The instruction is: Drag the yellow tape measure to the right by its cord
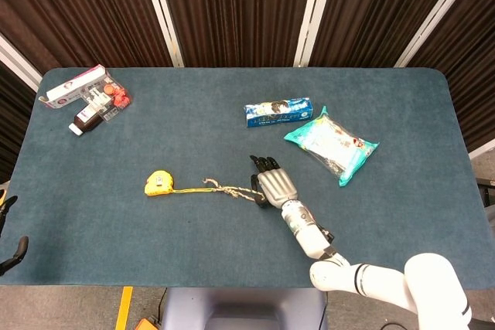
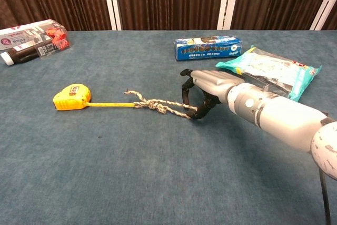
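The yellow tape measure (image 1: 158, 183) (image 2: 72, 97) lies left of the table's middle. A short run of yellow tape leads right into a knotted twine cord (image 1: 230, 189) (image 2: 158, 105). My right hand (image 1: 274, 184) (image 2: 202, 90) arches over the cord's right end, palm down. Its fingers (image 2: 185, 89) curl down on the far side and its thumb tip (image 2: 200, 113) touches the table at the cord's end. A gap still shows between fingers and thumb, and the cord lies slack. Only dark fingertips of my left hand (image 1: 11, 251) show at the lower left edge, apart and holding nothing.
A blue biscuit box (image 1: 278, 111) (image 2: 208, 47) and a teal snack bag (image 1: 332, 144) (image 2: 271, 69) lie behind and to the right of my right hand. A boxed bottle pack (image 1: 87, 97) (image 2: 32, 40) sits at the far left corner of the table (image 1: 186, 245).
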Robot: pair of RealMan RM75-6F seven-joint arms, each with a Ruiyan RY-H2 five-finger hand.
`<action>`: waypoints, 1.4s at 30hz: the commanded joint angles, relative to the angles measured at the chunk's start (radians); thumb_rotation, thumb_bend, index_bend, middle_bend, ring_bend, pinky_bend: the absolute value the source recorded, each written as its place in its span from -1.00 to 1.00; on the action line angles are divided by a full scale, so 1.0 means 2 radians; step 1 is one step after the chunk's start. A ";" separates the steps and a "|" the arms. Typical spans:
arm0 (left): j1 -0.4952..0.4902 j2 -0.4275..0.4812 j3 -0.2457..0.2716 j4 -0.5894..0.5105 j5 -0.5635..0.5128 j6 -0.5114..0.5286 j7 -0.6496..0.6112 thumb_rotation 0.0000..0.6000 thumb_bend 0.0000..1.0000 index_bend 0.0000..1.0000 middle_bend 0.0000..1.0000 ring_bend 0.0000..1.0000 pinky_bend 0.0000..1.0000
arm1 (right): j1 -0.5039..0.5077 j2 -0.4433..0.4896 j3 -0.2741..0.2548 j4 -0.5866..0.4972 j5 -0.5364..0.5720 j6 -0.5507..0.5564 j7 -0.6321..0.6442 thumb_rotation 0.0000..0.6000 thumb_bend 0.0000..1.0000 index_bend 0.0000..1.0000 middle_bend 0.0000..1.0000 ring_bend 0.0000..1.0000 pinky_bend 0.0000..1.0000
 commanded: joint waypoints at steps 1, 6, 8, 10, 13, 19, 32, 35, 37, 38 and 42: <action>0.001 -0.003 0.002 0.003 0.002 0.001 0.000 1.00 -0.14 -0.78 -1.00 -1.00 -0.81 | 0.001 -0.001 0.000 -0.001 0.001 -0.001 -0.001 1.00 -0.13 0.33 -0.78 -0.91 -1.00; 0.001 -0.002 0.001 0.001 0.002 0.001 0.000 1.00 -0.14 -0.77 -1.00 -1.00 -0.81 | 0.003 -0.002 0.000 -0.001 0.002 -0.003 -0.003 1.00 -0.08 0.47 -0.73 -0.90 -1.00; 0.000 -0.003 0.001 0.002 0.002 0.001 0.000 1.00 -0.14 -0.77 -1.00 -1.00 -0.81 | 0.003 -0.001 0.000 -0.002 0.002 -0.002 -0.002 1.00 -0.04 0.52 -0.73 -0.90 -1.00; 0.001 -0.003 0.001 0.001 0.003 0.002 0.000 1.00 -0.14 -0.77 -1.00 -1.00 -0.80 | 0.003 0.000 0.000 -0.003 0.001 -0.002 -0.002 1.00 0.01 0.55 -0.72 -0.89 -1.00; 0.000 -0.002 0.001 0.000 0.002 0.000 0.000 1.00 -0.14 -0.77 -1.00 -1.00 -0.80 | 0.002 0.002 -0.001 -0.005 0.000 -0.003 -0.001 1.00 0.05 0.56 -0.72 -0.89 -1.00; 0.001 -0.002 0.000 0.004 0.003 0.002 -0.007 1.00 -0.15 -0.76 -1.00 -1.00 -0.80 | -0.003 0.017 -0.003 -0.018 -0.007 0.004 0.000 1.00 0.05 0.58 -0.72 -0.88 -1.00; 0.002 -0.002 0.001 0.005 0.006 0.005 -0.011 1.00 -0.14 -0.75 -1.00 -1.00 -0.80 | -0.020 0.056 -0.022 -0.059 -0.023 0.031 -0.025 1.00 0.06 0.60 -0.70 -0.86 -1.00; 0.002 -0.002 0.000 0.005 0.005 0.005 -0.011 1.00 -0.14 -0.75 -1.00 -1.00 -0.80 | -0.027 0.070 -0.024 -0.071 -0.024 0.040 -0.029 1.00 0.06 0.61 -0.70 -0.86 -1.00; 0.002 -0.002 0.001 0.005 0.006 0.005 -0.010 1.00 -0.14 -0.75 -1.00 -1.00 -0.80 | -0.031 0.079 -0.025 -0.076 -0.024 0.044 -0.031 1.00 0.06 0.62 -0.70 -0.86 -1.00; 0.002 -0.003 0.001 0.005 0.006 0.005 -0.009 1.00 -0.15 -0.75 -1.00 -1.00 -0.80 | -0.034 0.084 -0.027 -0.080 -0.025 0.047 -0.032 1.00 0.06 0.62 -0.70 -0.86 -1.00; 0.002 -0.003 0.001 0.004 0.008 0.007 -0.006 1.00 -0.15 -0.75 -1.00 -1.00 -0.80 | -0.043 0.105 -0.031 -0.090 -0.028 0.055 -0.032 1.00 0.06 0.62 -0.70 -0.86 -1.00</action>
